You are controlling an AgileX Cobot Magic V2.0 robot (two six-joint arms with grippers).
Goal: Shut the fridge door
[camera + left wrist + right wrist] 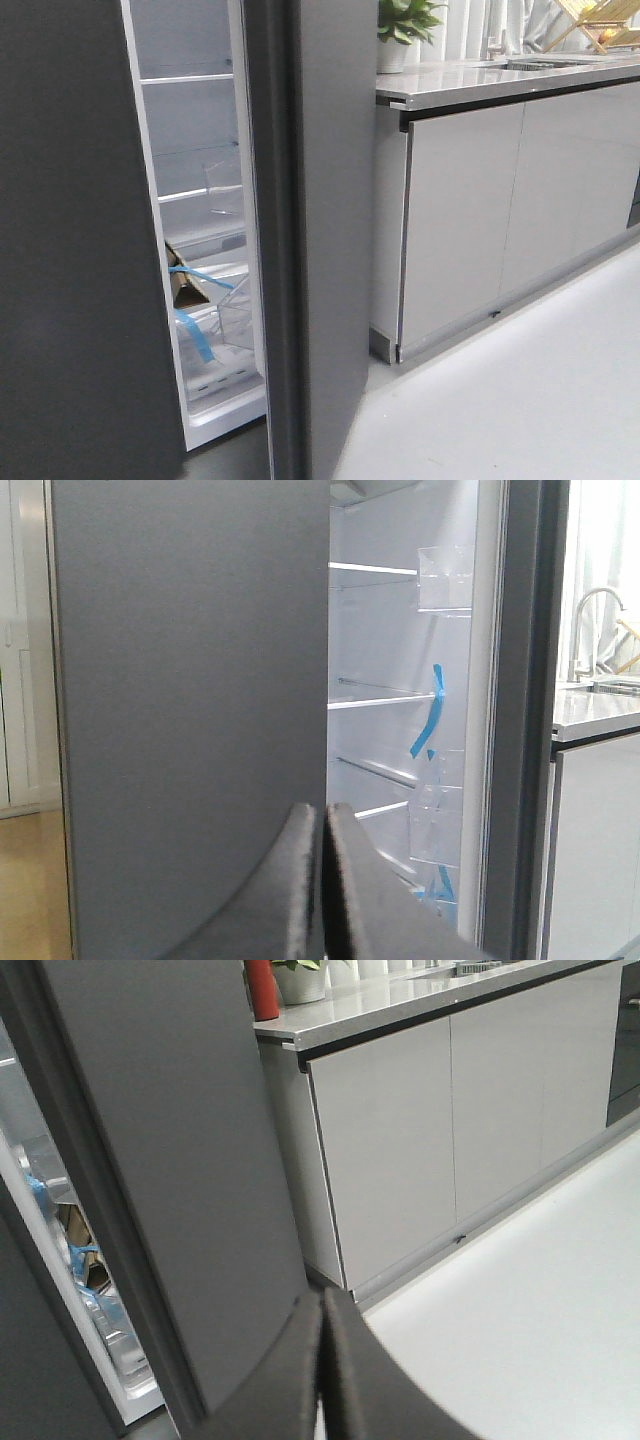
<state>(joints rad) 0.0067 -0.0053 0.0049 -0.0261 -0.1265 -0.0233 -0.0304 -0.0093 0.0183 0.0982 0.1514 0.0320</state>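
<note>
Kitchen floor (520, 400) pale — fridge door (80, 250) ajar, both arms' fingers (300, 900) (300, 1380) pressed closed, empty.

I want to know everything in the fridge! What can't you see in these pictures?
- Most shelves: front view, the fridge door covers them.
- Brown thing with blue tape: front view, half hidden, too blurry to name.
- Fridge top: cut off by every picture's edge.
- Left gripper and right gripper: only the shut fingertips show; arms out of view.
</note>
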